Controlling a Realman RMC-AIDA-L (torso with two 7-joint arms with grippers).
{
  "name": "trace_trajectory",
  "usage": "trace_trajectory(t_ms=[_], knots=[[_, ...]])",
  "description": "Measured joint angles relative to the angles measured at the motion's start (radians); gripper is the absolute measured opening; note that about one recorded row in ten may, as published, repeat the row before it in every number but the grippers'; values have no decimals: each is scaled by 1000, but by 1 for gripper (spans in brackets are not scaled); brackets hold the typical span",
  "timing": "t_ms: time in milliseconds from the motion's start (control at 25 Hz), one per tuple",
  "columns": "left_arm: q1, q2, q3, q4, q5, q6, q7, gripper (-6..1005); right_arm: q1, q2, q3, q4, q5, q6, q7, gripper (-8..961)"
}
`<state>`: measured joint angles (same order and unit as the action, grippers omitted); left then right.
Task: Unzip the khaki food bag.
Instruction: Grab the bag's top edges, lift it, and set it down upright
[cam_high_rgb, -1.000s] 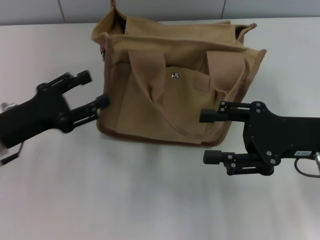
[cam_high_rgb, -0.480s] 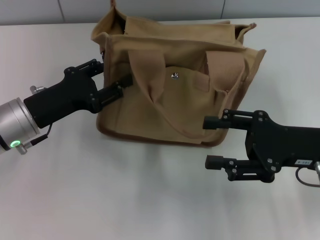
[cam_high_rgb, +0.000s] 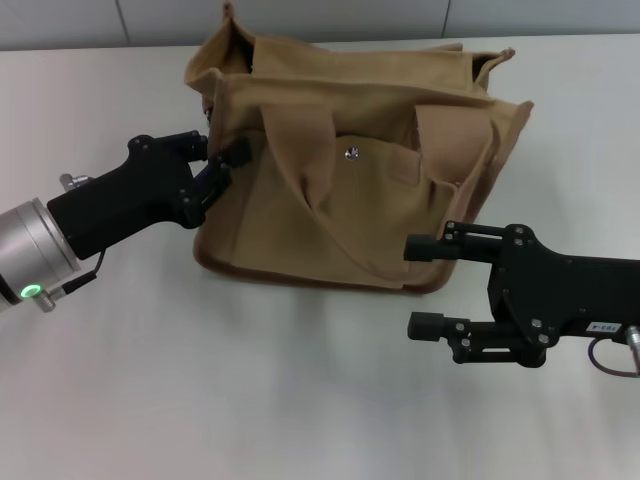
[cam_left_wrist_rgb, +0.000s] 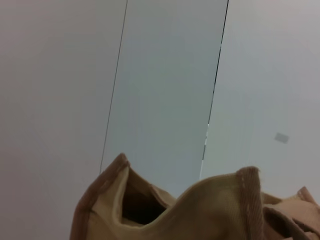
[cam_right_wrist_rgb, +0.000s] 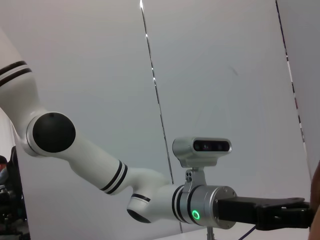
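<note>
Khaki food bag (cam_high_rgb: 350, 170) stands on the far middle of the white table (cam_high_rgb: 200, 400), its left end pinched by the closed left gripper (cam_high_rgb: 222, 158), while the right gripper (cam_high_rgb: 420, 285) hovers spread apart near its front right corner.

The left arm, a silver cylindrical wrist with a glowing green ring leading into a black housing, reaches in from the desk's left edge toward the middle of the far edge. Its black two-fingered left gripper (cam_high_rgb: 218, 158) has the fingers drawn close together, the tips pressed against fabric. From the right wrist view this same arm shows as white segments with black bands, a grey camera module mounted above the wrist.

The right arm comes in low from the desk's right edge. Its black right gripper (cam_high_rgb: 424, 285) points toward the left edge, the two fingers spread wide apart and holding nothing.
</note>
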<state>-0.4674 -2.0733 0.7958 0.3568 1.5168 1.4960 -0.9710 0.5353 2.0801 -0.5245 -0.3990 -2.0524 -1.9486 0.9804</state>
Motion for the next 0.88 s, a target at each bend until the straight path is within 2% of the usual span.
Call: trace_trajectory(t_ms=[80, 440, 600, 720, 880], knots=[[0, 0, -1, -4, 0, 9, 0, 184, 0, 0, 1, 0, 0, 0, 0, 686], [3, 2, -10, 0, -3, 23, 0, 83, -4, 2, 1, 9, 13, 1, 0, 680], [16, 16, -16, 40, -49, 44, -10, 84, -11, 2, 2, 11, 25, 1, 0, 677], [18, 32, -40, 115, -129, 94, -47, 84, -18, 2, 3, 11, 46, 2, 0, 675], [2, 38, -47, 167, -171, 110, -93, 84, -32, 3, 3, 13, 119, 9, 0, 672]])
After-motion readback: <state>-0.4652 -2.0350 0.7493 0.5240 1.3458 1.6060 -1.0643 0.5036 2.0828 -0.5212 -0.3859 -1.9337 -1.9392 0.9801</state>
